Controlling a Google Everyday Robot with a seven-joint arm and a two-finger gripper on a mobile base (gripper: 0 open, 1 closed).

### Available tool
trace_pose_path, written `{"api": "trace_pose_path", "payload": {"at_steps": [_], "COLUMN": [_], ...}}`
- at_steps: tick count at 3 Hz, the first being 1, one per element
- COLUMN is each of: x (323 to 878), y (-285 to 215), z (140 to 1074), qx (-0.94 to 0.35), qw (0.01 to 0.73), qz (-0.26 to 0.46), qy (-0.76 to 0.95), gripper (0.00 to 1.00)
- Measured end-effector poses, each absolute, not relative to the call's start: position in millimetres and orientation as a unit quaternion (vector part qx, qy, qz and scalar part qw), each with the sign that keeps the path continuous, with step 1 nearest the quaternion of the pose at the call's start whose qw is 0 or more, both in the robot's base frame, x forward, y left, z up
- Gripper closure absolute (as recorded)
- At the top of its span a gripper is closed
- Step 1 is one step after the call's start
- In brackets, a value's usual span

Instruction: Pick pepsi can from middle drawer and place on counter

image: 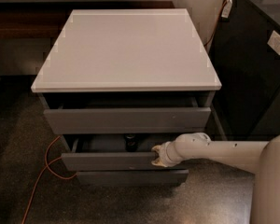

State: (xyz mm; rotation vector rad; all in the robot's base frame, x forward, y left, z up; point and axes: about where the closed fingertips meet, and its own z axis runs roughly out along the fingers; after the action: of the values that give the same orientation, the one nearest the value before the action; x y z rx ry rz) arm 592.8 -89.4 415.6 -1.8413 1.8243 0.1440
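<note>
The middle drawer (112, 161) of the grey cabinet stands partly pulled out, its low front below the taller top drawer (126, 120). In the gap behind its front, a small dark can with a pale top, the pepsi can (129, 142), stands near the middle, mostly in shadow. My gripper (157, 156) is at the top edge of the middle drawer's front, towards its right end, just right of the can. My white arm reaches in from the lower right. The pale-grey counter (130, 50) on top is bare.
A black cabinet (256, 64) stands close on the right with a cable along the wall. An orange cord (45, 167) loops on the speckled floor at the left. The bottom drawer (130, 177) sits just under the middle one. A dark bench runs behind the counter.
</note>
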Motion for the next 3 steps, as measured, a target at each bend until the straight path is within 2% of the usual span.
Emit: {"api": "trace_pose_path", "payload": {"at_steps": [1,3], "x": [572.6,571.0], "y": [-79.6,-80.4], "z": [415.8,419.2], "qx": [-0.680,-0.680], "qw": [0.273,0.273], "qz": [0.080,0.082], "qy": [0.676,0.675], "gripper": [1.00,1.00]}}
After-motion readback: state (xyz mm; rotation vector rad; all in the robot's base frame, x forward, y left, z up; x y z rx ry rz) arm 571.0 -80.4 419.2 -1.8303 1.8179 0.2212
